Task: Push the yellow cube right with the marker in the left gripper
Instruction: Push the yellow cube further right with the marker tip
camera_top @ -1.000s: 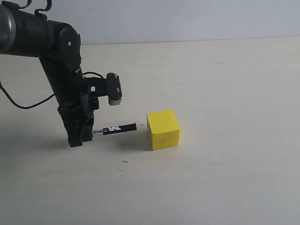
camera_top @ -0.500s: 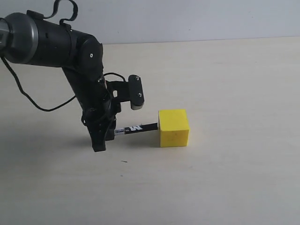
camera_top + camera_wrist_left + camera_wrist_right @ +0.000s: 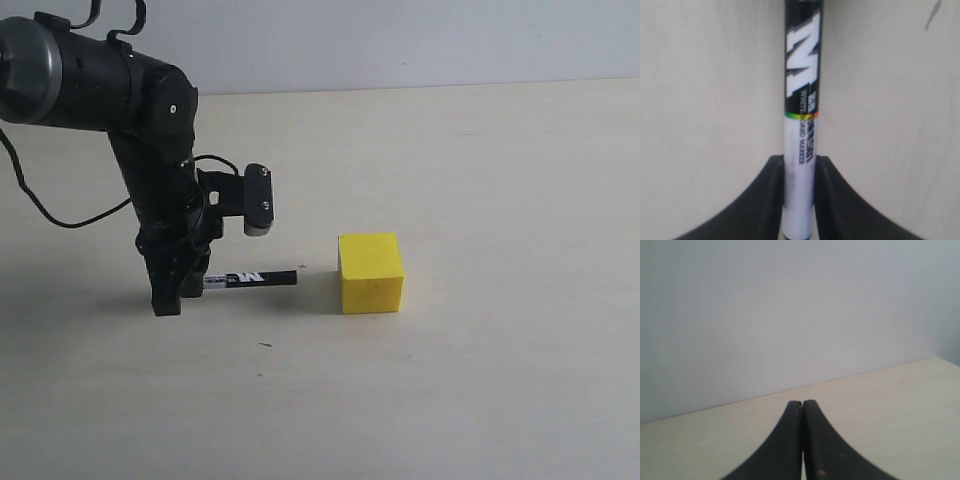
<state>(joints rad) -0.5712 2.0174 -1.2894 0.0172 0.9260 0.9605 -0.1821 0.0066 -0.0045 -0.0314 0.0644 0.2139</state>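
Observation:
The yellow cube point(image 3: 371, 272) rests on the pale table, right of centre. My left gripper point(image 3: 185, 285) is shut on the white barrel of the marker point(image 3: 250, 279), which points level toward the cube, its black cap end a short gap away from the cube's left face. In the left wrist view the marker point(image 3: 801, 115) runs straight out from between the two black fingers point(image 3: 771, 200), which press against its white barrel. The cube is out of that view. My right gripper point(image 3: 803, 405) is shut, with nothing between its fingers, facing a blank wall.
The beige table point(image 3: 480, 150) stretches bare to the right of the cube and behind it. A grey wall point(image 3: 400, 40) backs the table's far edge. A black cable point(image 3: 40, 212) loops from the left arm.
The marker pushed the cube a little to the right and touched it half a second ago. Since then the left arm has drawn back left, leaving a gap between cap and cube.

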